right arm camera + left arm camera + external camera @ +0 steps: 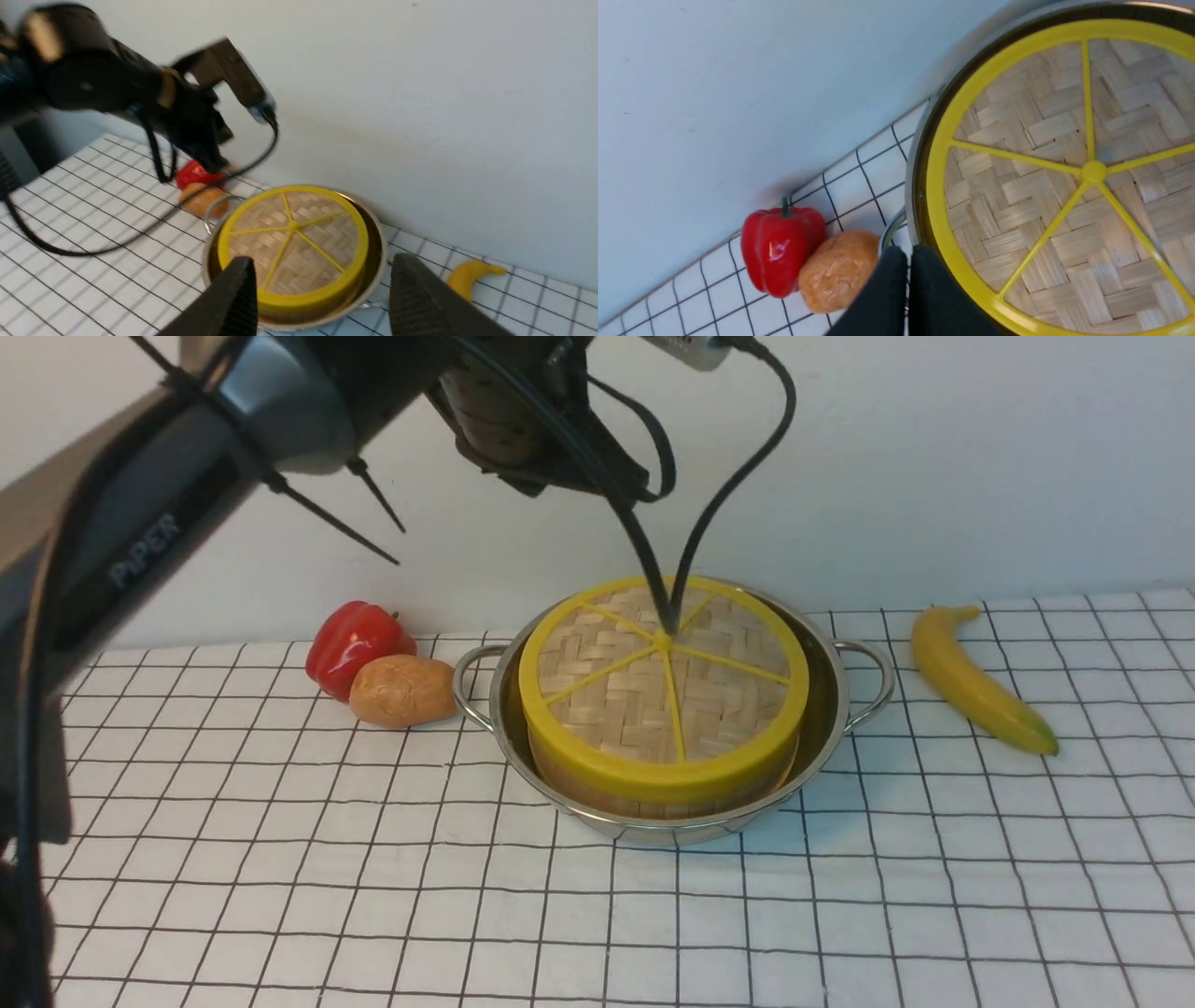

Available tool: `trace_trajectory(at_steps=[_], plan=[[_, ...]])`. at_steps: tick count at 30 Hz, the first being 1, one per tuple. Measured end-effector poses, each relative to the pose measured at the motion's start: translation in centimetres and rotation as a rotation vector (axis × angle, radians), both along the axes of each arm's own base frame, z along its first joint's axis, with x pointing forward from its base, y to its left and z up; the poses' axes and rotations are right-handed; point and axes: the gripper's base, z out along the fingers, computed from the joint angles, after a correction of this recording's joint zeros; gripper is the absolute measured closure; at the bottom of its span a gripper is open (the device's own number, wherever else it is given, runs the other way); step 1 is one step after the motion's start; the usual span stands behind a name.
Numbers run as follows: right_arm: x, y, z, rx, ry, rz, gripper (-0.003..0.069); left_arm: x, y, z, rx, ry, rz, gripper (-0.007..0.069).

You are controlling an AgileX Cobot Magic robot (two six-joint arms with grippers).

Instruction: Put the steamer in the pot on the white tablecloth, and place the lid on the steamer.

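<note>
Bamboo steamer (597,791) sits inside the pot (826,705) on the white tablecloth (373,877), near the desk's far edge. The lid (644,700) covers the steamer. The left gripper (908,254) is closed and empty, raised clear of the lid. The right gripper (323,266) stands wide, holding nothing. Both placements appear complete; only arm withdrawal remains.

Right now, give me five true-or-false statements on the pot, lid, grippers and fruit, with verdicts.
The lid sits on the steamer inside the pot. True.
The banana lies left of the pot. False: it lies on the right.
The left gripper is shut and empty. True.
The right gripper clamps the lid. False: it is open, clear of the lid.
The pepper lies inside the pot. False: it lies on the cloth beside a potato.
</note>
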Motion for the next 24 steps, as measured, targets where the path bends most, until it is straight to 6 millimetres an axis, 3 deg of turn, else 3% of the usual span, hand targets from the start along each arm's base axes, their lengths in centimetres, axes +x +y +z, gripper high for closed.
trace_trajectory(at_steps=[3,8,12,16,17,20,24], plan=[[0.1,-0.7,-3.5,-0.084,0.052,-0.053,0.0344,-1.4,0.9,2.5,-0.032,-0.05,0.001,0.0647],[-0.5,-1.6,-7.5,-0.119,0.009,-0.113,0.0438,-3.7,2.3,6.1,-0.094,-0.119,-0.002,0.0647],[-1.3,-2.3,-11.6,-0.086,-0.063,-0.166,0.0503,-7.4,4.3,10.4,-0.179,-0.2,-0.032,0.0647],[-1.2,-2.5,-15.1,-0.078,-0.09,-0.192,0.0517,-10.6,6.0,13.5,-0.235,-0.268,-0.071,0.0647],[-1.2,-2.5,-15.2,-0.078,-0.09,-0.193,0.0517,-10.6,6.0,13.5,-0.237,-0.267,-0.071,0.0647],[-0.8,-2.4,-17.4,-0.057,-0.076,-0.199,0.0518,-13.4,7.6,15.1,-0.272,-0.302,-0.091,0.0647],[-0.6,-2.3,-18.3,-0.039,-0.05,-0.207,0.0519,-16.0,9.3,14.5,-0.26,-0.284,-0.092,0.0646]])
